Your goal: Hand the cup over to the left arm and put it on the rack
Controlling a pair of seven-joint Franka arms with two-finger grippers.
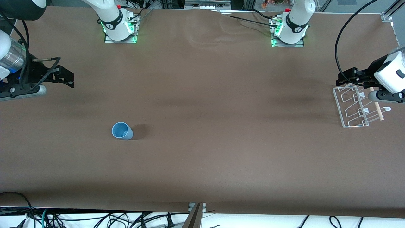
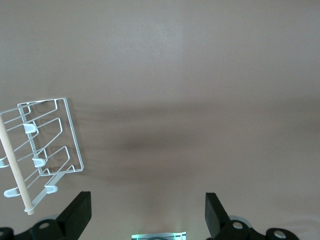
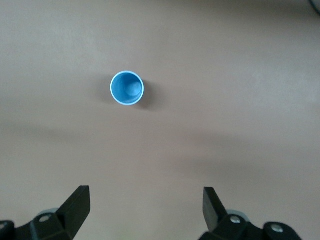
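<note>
A single cup (image 1: 122, 130) is seen standing upright on the brown bench (image 1: 202, 158), mouth up, toward the right arm's end and nearer to the front camera than either arm base; its light blue interior is shown bare in the right wrist view (image 3: 127, 89), with nothing held inside. One rack (image 1: 356, 106) of white wire is set on the bench at the left arm's end, well apart from the cup; three loop slots can be counted in the left wrist view (image 2: 45, 145), none of them filled, and one thin wooden dowel (image 1: 376, 106) is laid across its top. Two arms are present, each mounted on a base lit green. The left gripper (image 1: 349, 77) is held in the air over the edge of the rack farther from the front camera, its fingers (image 2: 77, 215) spread wide with nothing between them. The right gripper (image 1: 65, 77) is held over bare bench at its own end, apart from the cup, its fingers (image 3: 77, 205) likewise spread and nothing grasped. A round mark is visible on each arm near its base, but no writing can be read.
</note>
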